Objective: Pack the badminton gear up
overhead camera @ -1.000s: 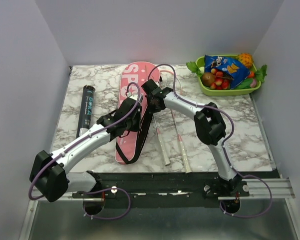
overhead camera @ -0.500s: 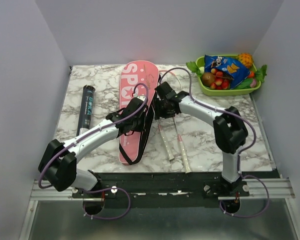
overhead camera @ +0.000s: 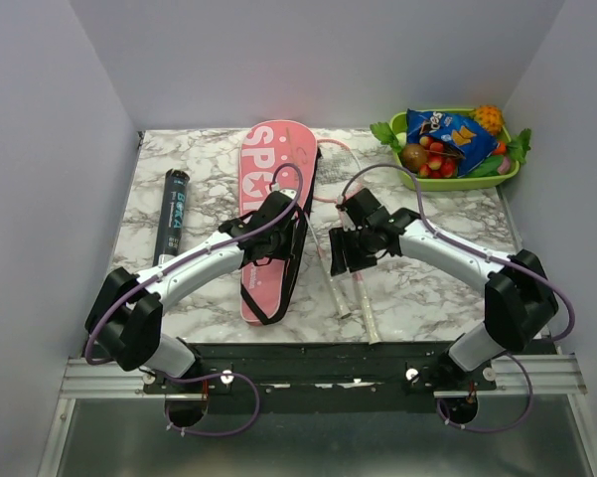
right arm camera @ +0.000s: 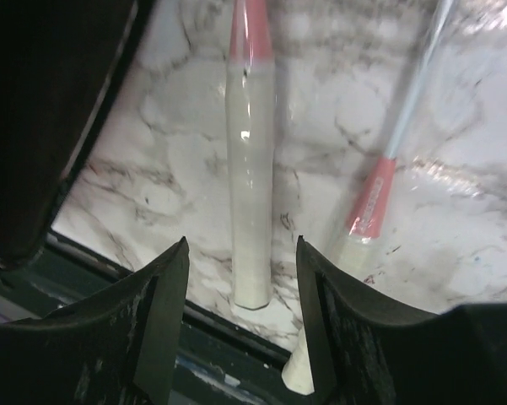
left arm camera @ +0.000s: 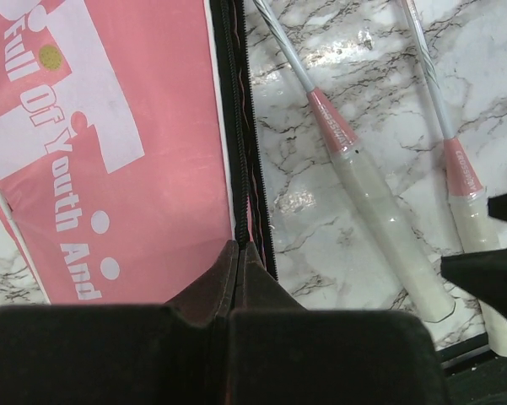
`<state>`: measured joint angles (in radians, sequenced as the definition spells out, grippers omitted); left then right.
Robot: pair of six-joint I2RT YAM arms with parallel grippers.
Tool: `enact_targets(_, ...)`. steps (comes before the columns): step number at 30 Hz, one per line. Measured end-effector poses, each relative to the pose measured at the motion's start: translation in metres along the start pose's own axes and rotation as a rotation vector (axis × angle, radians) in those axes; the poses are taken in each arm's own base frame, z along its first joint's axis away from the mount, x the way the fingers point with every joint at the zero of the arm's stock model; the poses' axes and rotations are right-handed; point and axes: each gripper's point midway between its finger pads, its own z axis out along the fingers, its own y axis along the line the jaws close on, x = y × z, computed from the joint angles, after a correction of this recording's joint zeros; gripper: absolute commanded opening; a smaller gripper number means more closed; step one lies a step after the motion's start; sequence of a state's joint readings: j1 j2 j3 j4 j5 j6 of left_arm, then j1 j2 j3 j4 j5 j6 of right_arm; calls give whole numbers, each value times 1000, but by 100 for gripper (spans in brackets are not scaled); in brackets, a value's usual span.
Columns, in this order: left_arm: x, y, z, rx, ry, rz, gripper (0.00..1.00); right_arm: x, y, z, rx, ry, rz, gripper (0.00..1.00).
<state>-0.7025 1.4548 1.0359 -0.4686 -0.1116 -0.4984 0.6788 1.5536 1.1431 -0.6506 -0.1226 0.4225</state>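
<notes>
The left pincer [left arm camera: 239,246], closed tight at the zipper edge of the pink racket bag [left arm camera: 110,152], apparently steadies it while the right pincer [right arm camera: 240,249], fingers apart, straddles a racket handle [right arm camera: 251,169] at the bag's 3 o'clock, poised to grasp.

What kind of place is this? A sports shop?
Likely a robot test booth, not a shop: plain walls box in one marble table, and a left arm and right arm are bolted to its edge.
</notes>
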Motion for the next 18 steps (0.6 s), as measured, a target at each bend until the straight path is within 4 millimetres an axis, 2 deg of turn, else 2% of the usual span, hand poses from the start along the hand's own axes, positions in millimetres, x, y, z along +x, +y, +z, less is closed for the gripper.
enact_targets(3, -1, -1, 0, 2, -4, -1, 0, 30, -1, 11, -36, 103, 7, 59)
enact_targets(6, -2, -1, 0, 3, -7, -1, 0, 45, 2, 19, -69, 167, 18, 59)
enact_targets(11, -3, -1, 0, 5, -11, -2, 0, 64, 1, 29, -96, 237, 34, 58)
enact_targets(18, -6, -2, -5, 11, -27, -4, 0, 77, -2, 40, -99, 272, 51, 56)
